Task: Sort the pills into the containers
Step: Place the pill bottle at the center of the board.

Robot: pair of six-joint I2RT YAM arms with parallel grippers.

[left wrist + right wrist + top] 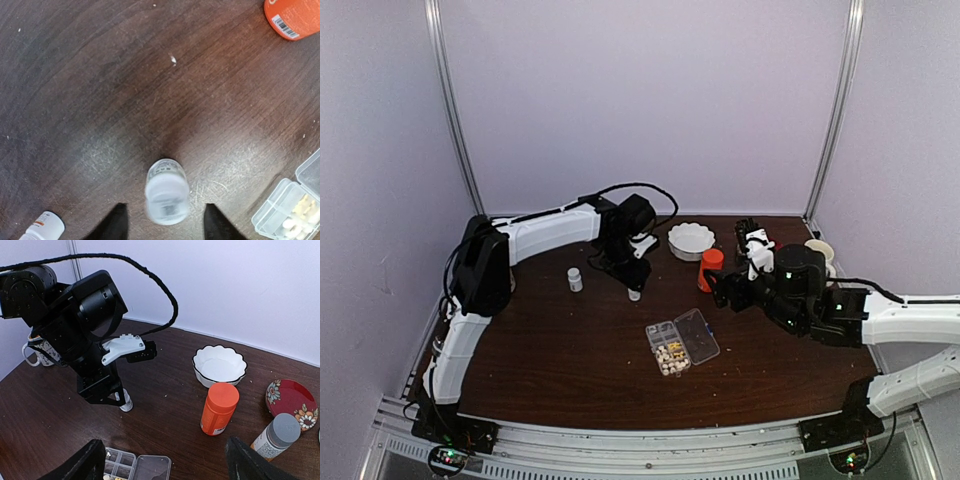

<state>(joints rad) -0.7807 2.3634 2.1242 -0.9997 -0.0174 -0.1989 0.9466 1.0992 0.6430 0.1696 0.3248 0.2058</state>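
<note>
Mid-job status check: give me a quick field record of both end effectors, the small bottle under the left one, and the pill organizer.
left end effector: open, straddling small white bottle, gap on each side
right end effector: open wide, empty
organizer box: lid open, lying flat
pills: in several cells
orange bottle: upright, capped

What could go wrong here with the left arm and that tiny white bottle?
1. The white bottle sits loose between the open fingers of the left gripper and looks upright in the right wrist view; it may topple and roll.
2. The organizer box lies open nearby with pills inside; a rolling bottle or low arm sweep could scatter them.
</note>
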